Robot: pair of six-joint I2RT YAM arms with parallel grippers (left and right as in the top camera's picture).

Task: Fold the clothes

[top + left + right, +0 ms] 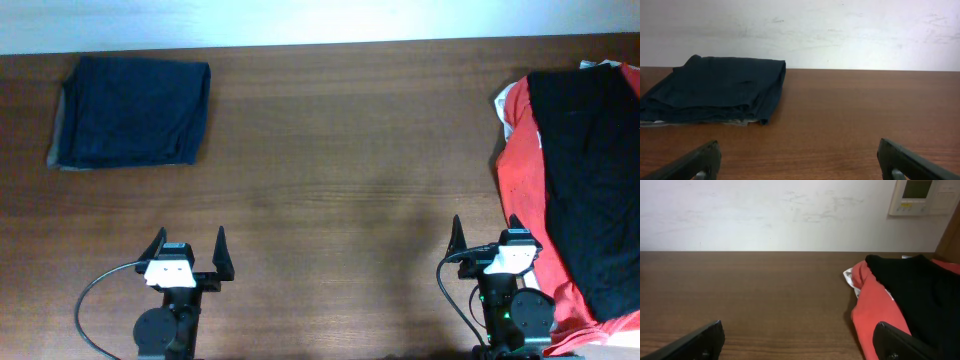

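Note:
A folded dark navy garment (130, 110) lies at the table's far left; the left wrist view shows it (715, 87) ahead and to the left. At the right edge, unfolded clothes lie in a heap: a black garment (590, 180) spread over a red T-shirt (520, 180). My left gripper (190, 240) stands open near the front edge with nothing between its fingers (705, 157). My right gripper (488, 235) is open too, and its right finger (895, 342) is at the red T-shirt's (875, 310) near edge. The black garment (920, 290) lies just beyond.
The brown wooden table (340, 150) stretches between the two piles. A bit of white cloth (849, 276) peeks out under the red T-shirt. A white wall with a control panel (920, 197) stands behind the table. Cables (90, 300) loop beside the arm bases.

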